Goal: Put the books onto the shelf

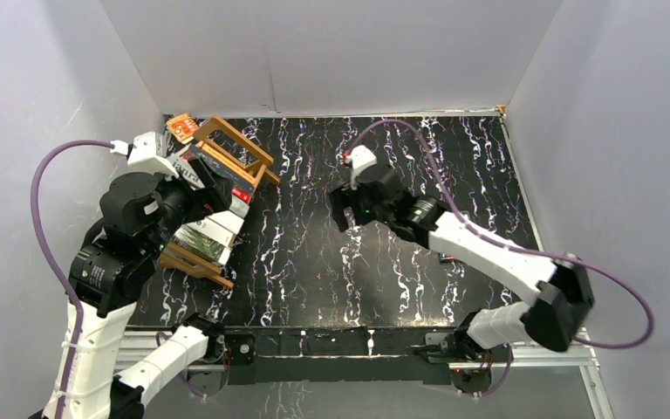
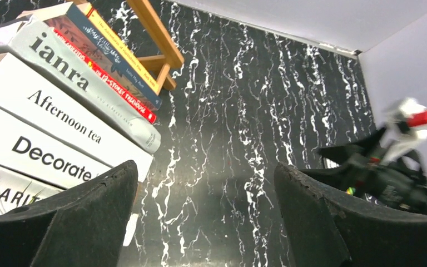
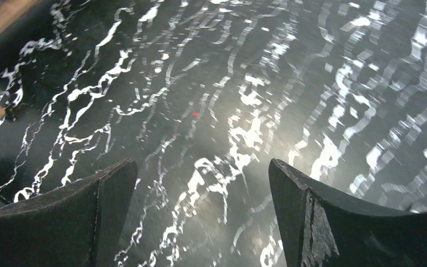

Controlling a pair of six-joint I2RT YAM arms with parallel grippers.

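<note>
Several books [image 2: 61,122] packed side by side, spines out, in shelf [image 2: 154,41] at worktop [image 3: 228,83] left edge; tight row likely prevents tipping. Left jaws apart, just beside "Decorate" spine, gripping nothing. Right jaws apart above worktop, empty. Task judged near complete.

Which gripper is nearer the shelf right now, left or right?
Left. The left gripper sits open right beside the shelf and its row of books. The right gripper is open over the tabletop toward the middle, well apart from it.
</note>
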